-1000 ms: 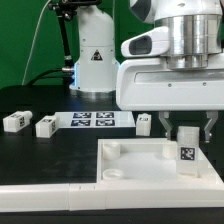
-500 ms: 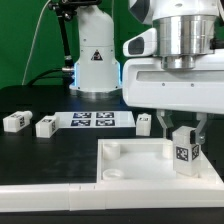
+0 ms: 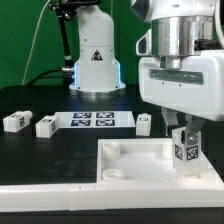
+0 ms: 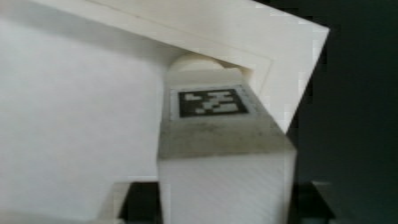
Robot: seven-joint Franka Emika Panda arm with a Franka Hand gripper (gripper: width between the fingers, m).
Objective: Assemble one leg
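Observation:
My gripper [image 3: 186, 131] is shut on a white leg [image 3: 186, 153] with a black-and-white tag on its face. It holds the leg upright over the near-right corner of the large white square panel [image 3: 130, 165] at the exterior view's right. In the wrist view the leg [image 4: 221, 130] runs out from between the fingers [image 4: 146, 195], and its round end sits at the panel's raised corner rim [image 4: 267, 60]. I cannot tell whether the leg is seated in a socket.
Three more white legs lie on the black table: two at the exterior view's left [image 3: 14, 121] [image 3: 46, 125] and one [image 3: 144, 122] just behind the panel. The marker board [image 3: 95, 120] lies between them. A round socket [image 3: 113, 148] shows at the panel's near-left corner.
The gripper with the leg has stayed over the panel's corner and turned somewhat about its vertical axis. The loose legs have not moved.

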